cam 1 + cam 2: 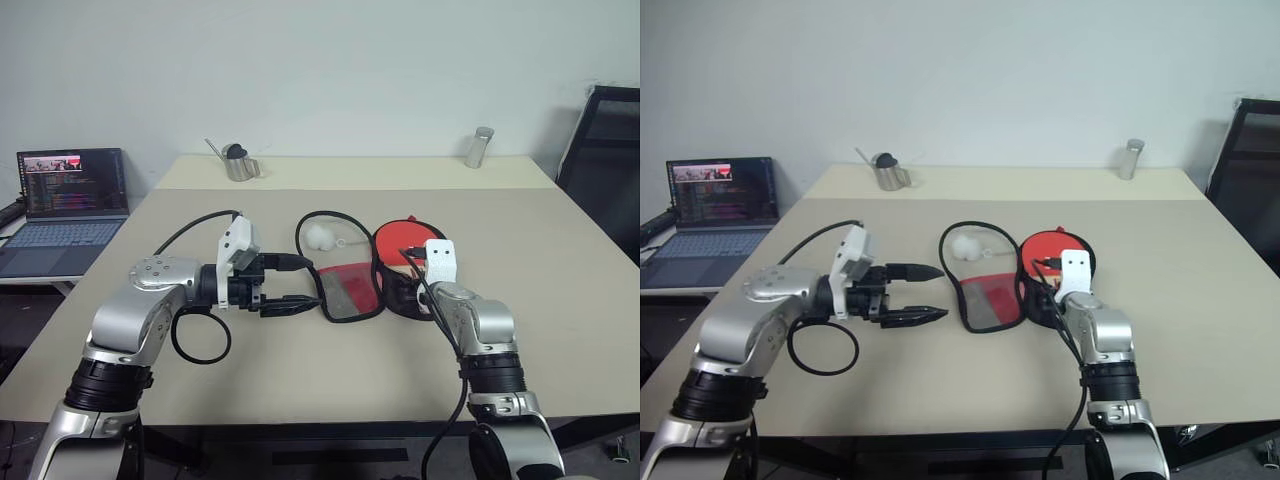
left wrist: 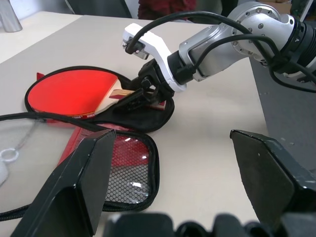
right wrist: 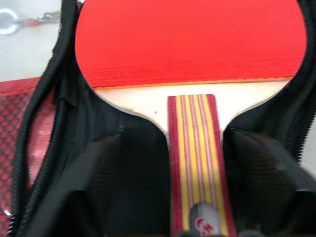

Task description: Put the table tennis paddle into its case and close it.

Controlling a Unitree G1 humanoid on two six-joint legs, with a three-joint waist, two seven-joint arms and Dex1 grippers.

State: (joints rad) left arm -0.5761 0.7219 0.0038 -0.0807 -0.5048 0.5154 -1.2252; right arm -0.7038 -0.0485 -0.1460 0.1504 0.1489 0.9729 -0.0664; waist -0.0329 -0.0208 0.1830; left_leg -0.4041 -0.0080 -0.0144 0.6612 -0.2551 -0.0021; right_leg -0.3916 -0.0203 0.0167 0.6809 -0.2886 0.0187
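The table tennis paddle (image 1: 400,240) lies red face up inside the black half of the open case (image 2: 143,118). Its striped wooden handle (image 3: 195,148) points toward me. The case's red and mesh flap (image 1: 350,290) is folded out flat to the left. My right gripper (image 3: 195,163) is open at the handle end, one finger on each side with a gap to the wood. My left gripper (image 1: 925,293) hovers open just left of the mesh flap, pointing right, holding nothing.
A white ball with a ring (image 1: 320,237) lies inside a black loop of trim behind the flap. A black cable loop (image 1: 200,335) rests under my left arm. A metal pitcher (image 1: 240,163) and shaker (image 1: 480,148) stand at the back. A laptop (image 1: 70,200) sits far left.
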